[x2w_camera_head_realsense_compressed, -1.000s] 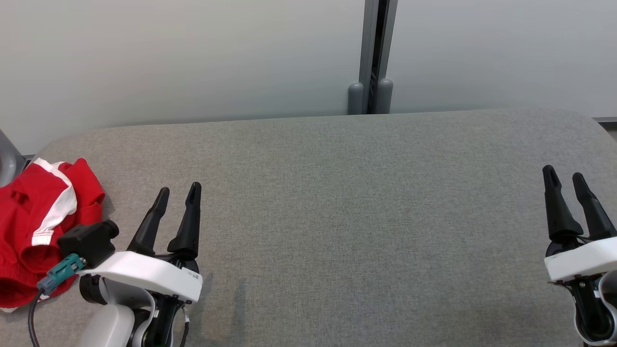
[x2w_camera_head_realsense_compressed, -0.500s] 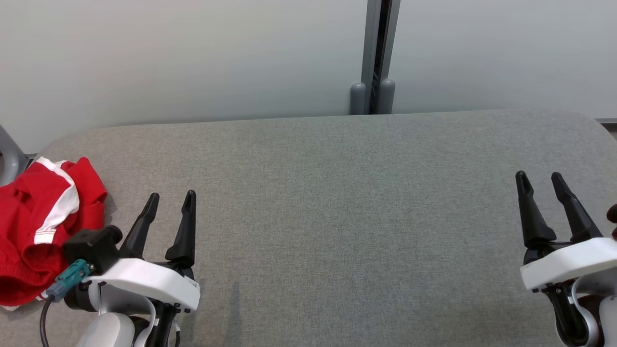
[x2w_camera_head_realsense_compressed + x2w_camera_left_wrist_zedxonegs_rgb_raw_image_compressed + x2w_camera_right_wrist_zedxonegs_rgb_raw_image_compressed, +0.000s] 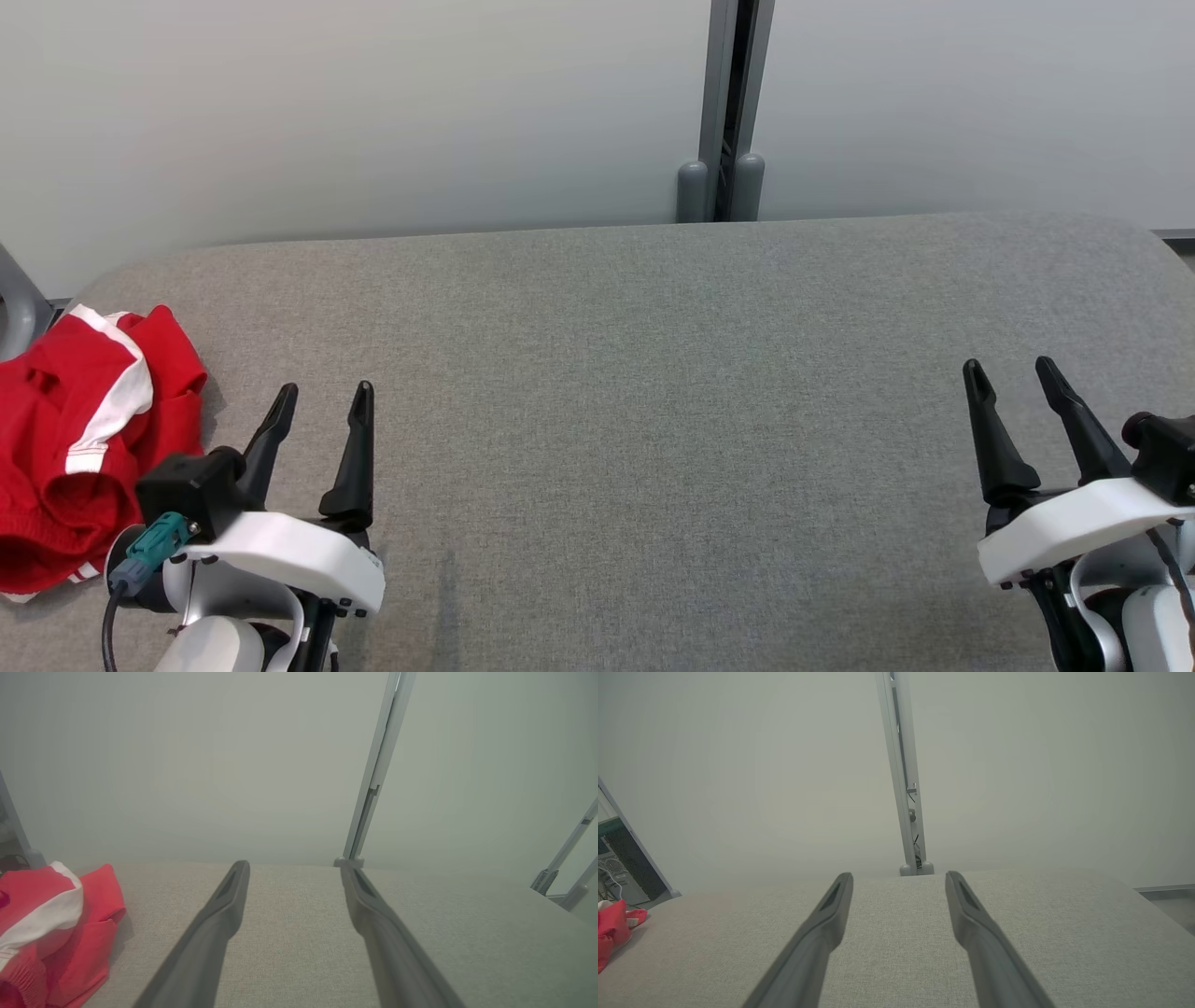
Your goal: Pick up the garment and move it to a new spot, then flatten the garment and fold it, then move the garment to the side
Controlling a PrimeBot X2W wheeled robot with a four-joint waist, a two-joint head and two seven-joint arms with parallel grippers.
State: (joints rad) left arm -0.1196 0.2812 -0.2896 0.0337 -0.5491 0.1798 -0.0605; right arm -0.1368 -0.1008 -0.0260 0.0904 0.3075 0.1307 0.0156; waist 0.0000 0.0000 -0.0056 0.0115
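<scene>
- Task item: a crumpled red fabric garment with white bands lies in a heap at the far left end of the grey fabric-covered desk, close to its rounded far-left corner. Nothing grips it.
- Left pincer: the two long dark fingers are spread apart with nothing between them. It is over the desk just right of the garment and apart from it, with the fingers pointing toward the wall. In the left wrist view the garment lies left of the left finger, with a strip of grey cloth between them.
- Right pincer: the fingers are spread the same way and hold nothing. It is near the right end of the desk, well apart from the garment. In the right wrist view the garment is a small red patch at the far left edge.
- A black camera block with a teal plug and a dark cable sits on the left wrist's white shell. In the head view it overlaps the garment's lower right part.
- A similar black block sits on the right wrist.
- Surface: the grey weave runs flat and even between the two pincers. The desk's far corners are rounded.
- Room: pale matt wall panels stand behind the desk. A grey metal post joins them, with two rounded grey caps at its foot just behind the far edge.
- Right wrist view, far left: dark equipment with cables sits behind a slanted grey bar; it is too blurred to identify.
</scene>
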